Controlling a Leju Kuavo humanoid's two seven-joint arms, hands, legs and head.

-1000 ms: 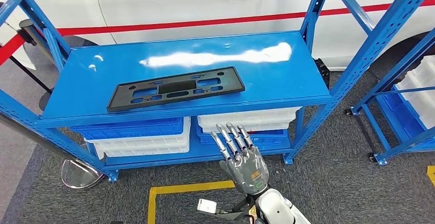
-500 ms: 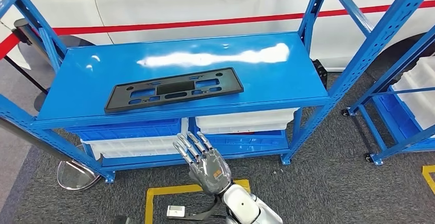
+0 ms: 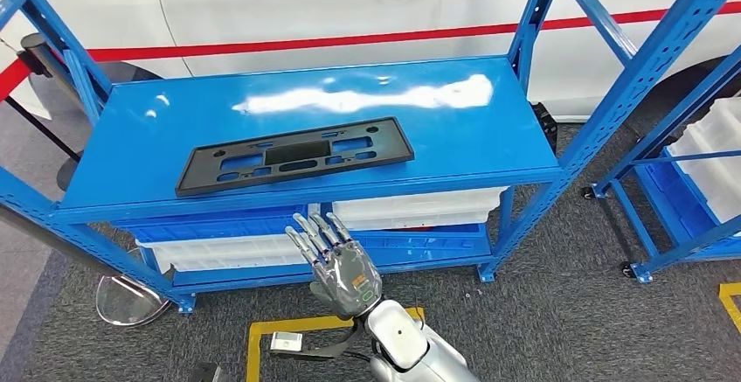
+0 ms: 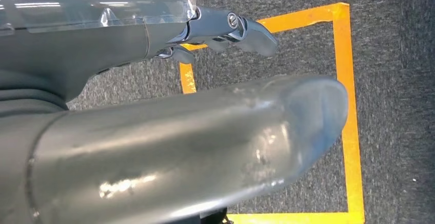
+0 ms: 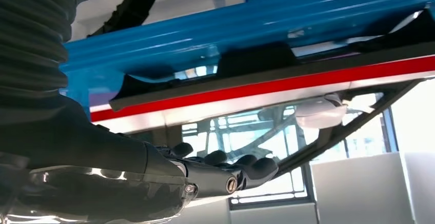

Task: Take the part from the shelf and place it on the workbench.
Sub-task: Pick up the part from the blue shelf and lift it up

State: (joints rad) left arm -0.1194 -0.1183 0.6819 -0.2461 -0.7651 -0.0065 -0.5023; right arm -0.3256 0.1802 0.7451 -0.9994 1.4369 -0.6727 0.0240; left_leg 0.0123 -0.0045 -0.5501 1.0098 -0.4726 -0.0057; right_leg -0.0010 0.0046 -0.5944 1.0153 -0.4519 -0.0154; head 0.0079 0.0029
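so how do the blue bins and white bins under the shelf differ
The blue bins are blue; the white bins are white. On the left, a blue bin sits on top of a white bin; on the right, a white bin sits on top of a blue one. Both kinds are stacked on the lower shelf.

A black part lies on a glossy blue shelf above dark grey carpet with yellow tape lines.
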